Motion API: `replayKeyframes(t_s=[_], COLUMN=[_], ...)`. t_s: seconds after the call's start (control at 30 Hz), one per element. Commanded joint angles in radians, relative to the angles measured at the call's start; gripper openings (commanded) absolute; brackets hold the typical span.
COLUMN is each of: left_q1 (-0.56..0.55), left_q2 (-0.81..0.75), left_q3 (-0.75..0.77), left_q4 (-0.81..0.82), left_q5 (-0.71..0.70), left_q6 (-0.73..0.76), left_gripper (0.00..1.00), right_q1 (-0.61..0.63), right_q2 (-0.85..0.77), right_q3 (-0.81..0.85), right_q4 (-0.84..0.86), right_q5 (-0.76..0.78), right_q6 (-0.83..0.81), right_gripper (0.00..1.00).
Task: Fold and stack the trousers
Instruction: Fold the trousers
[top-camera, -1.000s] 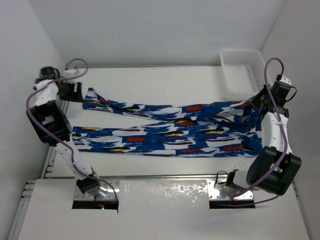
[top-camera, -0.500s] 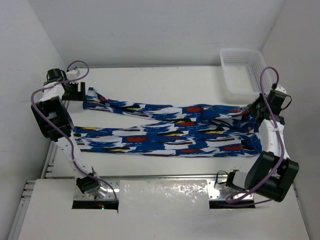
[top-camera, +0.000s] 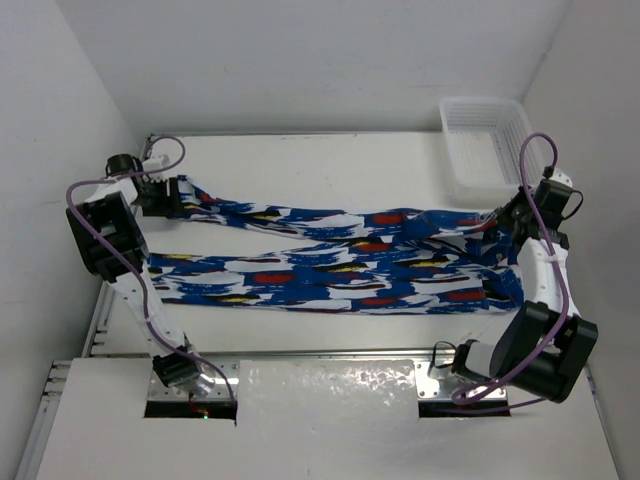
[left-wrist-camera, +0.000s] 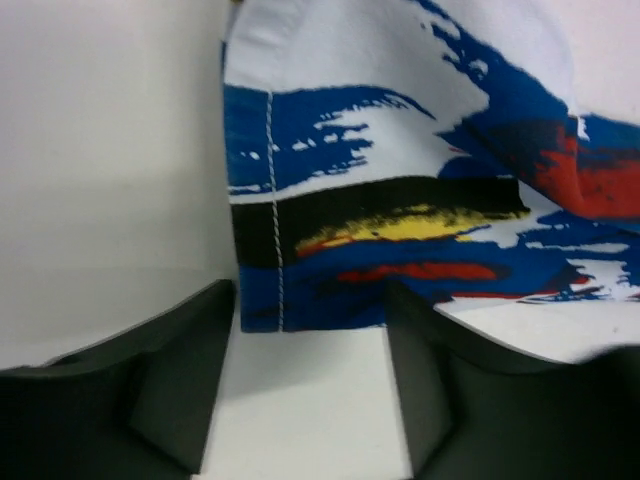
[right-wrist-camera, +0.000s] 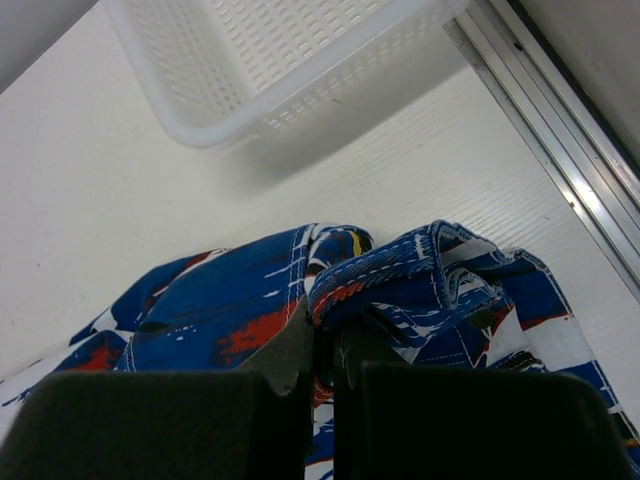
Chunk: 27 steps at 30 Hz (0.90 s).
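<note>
**A:** where are the trousers (top-camera: 330, 280) rn?

**B:** Flat across the middle of the white worktop (top-camera: 330, 160), legs pointing left and the waist end on the right. Soft thin fabric, royal blue w/ white, red, black + a bit of yellow in brush-stroke blotches. The near leg lies pretty straight. The far leg slants off toward the back-left, so there's a wedge of bare worktop between them on the left.

**A:** and the tools?

**B:** Left tool (left-wrist-camera: 310, 300) is spread wide at the far leg's cuff (left-wrist-camera: 300, 240). Its dark fingers (left-wrist-camera: 180, 380) sit either side of the hem, nothing pinched. The wrist cam shows a white stitch line running along one edge of the cuff. Right tool (right-wrist-camera: 322, 340) is clamped tight on the waistband (right-wrist-camera: 420, 270), which is bunched into thick stitched folds right at the tips.

**A:** anything in the way?

**B:** White plastic basket (top-camera: 480, 103) in the back-right corner, w/ slotted walls and a rounded rim. It's just past the right tool and apart from the fabric. There's a ribbed metal rail (right-wrist-camera: 560, 150) along the worktop's right edge. Purple cables (top-camera: 540, 134) loop off both arms.
</note>
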Motion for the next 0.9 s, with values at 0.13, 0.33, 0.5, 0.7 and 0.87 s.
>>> replayKeyframes(t_s=[0.13,0.33,0.5,0.7,0.87], left_q1=[-0.007,0.074,0.195,0.273,0.333], left_q2=[0.007,-0.068,-0.082,-0.128,-0.252], left_q3=[-0.018,0.182,0.486,0.585,0.388], left_q4=[-0.05,-0.154,-0.379,-0.576,-0.616], left_q5=[0.12,0.183,0.187,0.108,0.029], left_q6=[-0.022,-0.01,0.055,0.19,0.321], left_gripper=[0.0,0.0,0.0,0.0,0.0], right_q1=[0.008,0.008,0.006,0.003,-0.006], right_q2=[0.008,0.015,0.01,-0.013,-0.082], right_q3=[0.036,0.119,0.185,0.226,0.157], right_q4=[0.046,0.004,-0.031,-0.095,-0.139], right_q5=[-0.001,0.01,0.02,0.062,0.174], right_q6=[0.003,-0.025,-0.031,-0.02,-0.008], right_gripper=[0.0,0.0,0.0,0.0,0.0])
